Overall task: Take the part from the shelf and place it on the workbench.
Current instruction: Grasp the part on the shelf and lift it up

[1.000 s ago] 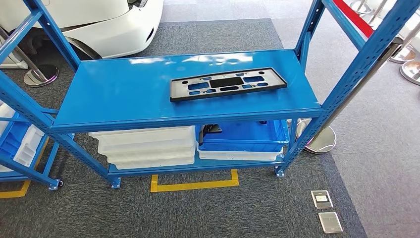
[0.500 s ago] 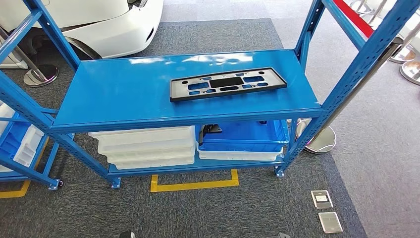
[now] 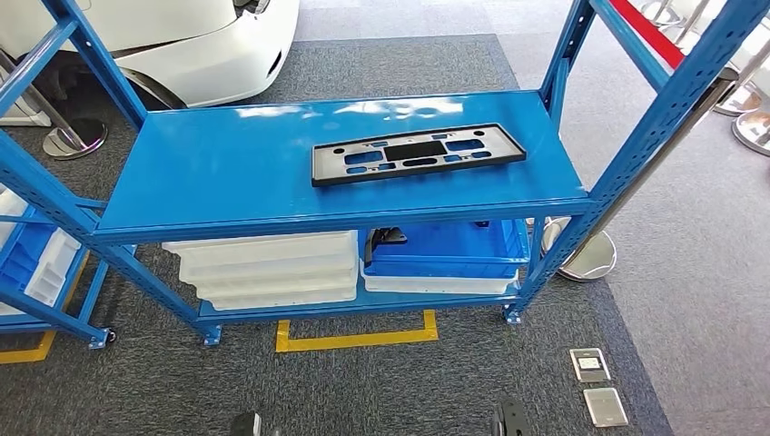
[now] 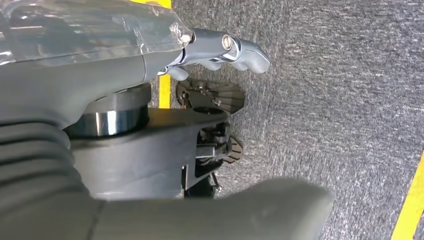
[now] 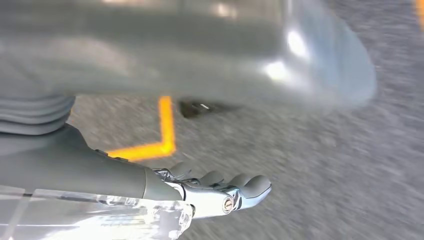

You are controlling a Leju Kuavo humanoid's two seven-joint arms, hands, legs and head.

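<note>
The part [image 3: 418, 154] is a long black flat frame with several cut-outs. It lies on the top board of the blue shelf [image 3: 227, 173], right of the middle. Low at the picture's bottom edge, the tips of my left hand [image 3: 243, 425] and right hand [image 3: 511, 420] just show, far below the part and in front of the shelf. In the left wrist view the fingers [image 4: 240, 50] stretch out over grey carpet with nothing in them. In the blurred right wrist view the fingers [image 5: 242, 189] also stretch out, holding nothing.
On the lower shelf lie stacked white trays [image 3: 268, 268] and a blue tray [image 3: 445, 250]. A white car [image 3: 182, 36] stands behind the shelf. A chrome post base [image 3: 588, 259] sits at the shelf's right leg. A second blue rack [image 3: 36, 263] stands at the left. Yellow tape [image 3: 354, 339] marks the carpet.
Both hands have risen into the bottom edge of the head view. The part and the shelf have not moved.
</note>
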